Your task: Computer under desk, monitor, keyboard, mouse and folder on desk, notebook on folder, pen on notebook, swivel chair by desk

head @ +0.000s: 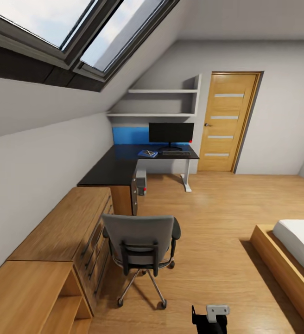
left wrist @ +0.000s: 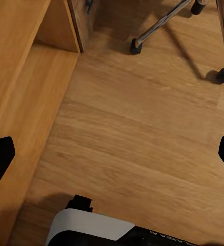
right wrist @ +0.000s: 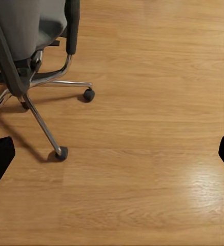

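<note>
One black desk (head: 119,169), attic bedroom (head: 272,111).

Skylight (head: 78,32), wood floor (head: 217,222), door (head: 227,121), bed (head: 300,250)

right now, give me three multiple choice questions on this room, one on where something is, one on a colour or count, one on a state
1. Where is the monitor?
A. on the desk
B. on the floor
C. on the bed

2. What colour is the swivel chair back?
A. red
B. grey
C. white

3. How stands the wooden door?
A. wide open
B. off its hinges
C. closed

Answers:
1. A, the black screen stands on the far wing of the black desk, in front of the blue panel.
2. B, its padded back is grey, with black armrests.
3. C, the door sits flush in its frame.
</note>
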{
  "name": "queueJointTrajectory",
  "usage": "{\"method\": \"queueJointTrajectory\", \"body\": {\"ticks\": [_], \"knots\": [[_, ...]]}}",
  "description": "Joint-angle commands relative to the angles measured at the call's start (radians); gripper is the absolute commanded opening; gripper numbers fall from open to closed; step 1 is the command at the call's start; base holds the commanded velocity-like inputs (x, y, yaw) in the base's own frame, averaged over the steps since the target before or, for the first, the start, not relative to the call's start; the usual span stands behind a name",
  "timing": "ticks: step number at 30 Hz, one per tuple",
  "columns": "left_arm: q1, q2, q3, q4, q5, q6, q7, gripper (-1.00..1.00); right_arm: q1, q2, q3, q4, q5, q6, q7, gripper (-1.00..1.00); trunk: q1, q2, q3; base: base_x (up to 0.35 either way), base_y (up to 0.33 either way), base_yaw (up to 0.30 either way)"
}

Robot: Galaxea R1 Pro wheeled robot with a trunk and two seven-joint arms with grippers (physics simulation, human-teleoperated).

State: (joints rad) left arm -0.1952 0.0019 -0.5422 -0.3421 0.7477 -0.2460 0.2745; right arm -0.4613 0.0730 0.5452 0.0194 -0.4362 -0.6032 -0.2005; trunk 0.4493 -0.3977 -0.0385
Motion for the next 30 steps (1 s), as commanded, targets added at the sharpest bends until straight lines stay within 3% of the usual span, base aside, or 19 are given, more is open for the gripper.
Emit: {"method": "queueJointTrajectory", "body": {"ticks": [1, 25, 30], "knots": [[-0.001, 0.001, -0.009, 0.000, 0.007, -0.004, 0.006, 1.00, -0.001, 0.001, 0.009, 0.002, -0.004, -0.003, -0.005, 1.00, 0.001, -0.002, -0.002, 0.000, 0.095, 0.000], [-0.001, 0.001, -0.010, -0.003, 0.004, -0.004, 0.008, 1.00, 0.000, 0.001, 0.009, 0.002, -0.004, -0.004, -0.005, 1.00, 0.001, -0.002, -0.002, 0.000, 0.067, 0.000], [-0.001, -0.019, -0.010, -0.002, 0.009, 0.008, 0.012, 1.00, 0.000, 0.001, 0.009, 0.001, -0.005, -0.004, -0.006, 1.00, 0.020, -0.037, -0.018, 0.000, 0.000, 0.000]]}}
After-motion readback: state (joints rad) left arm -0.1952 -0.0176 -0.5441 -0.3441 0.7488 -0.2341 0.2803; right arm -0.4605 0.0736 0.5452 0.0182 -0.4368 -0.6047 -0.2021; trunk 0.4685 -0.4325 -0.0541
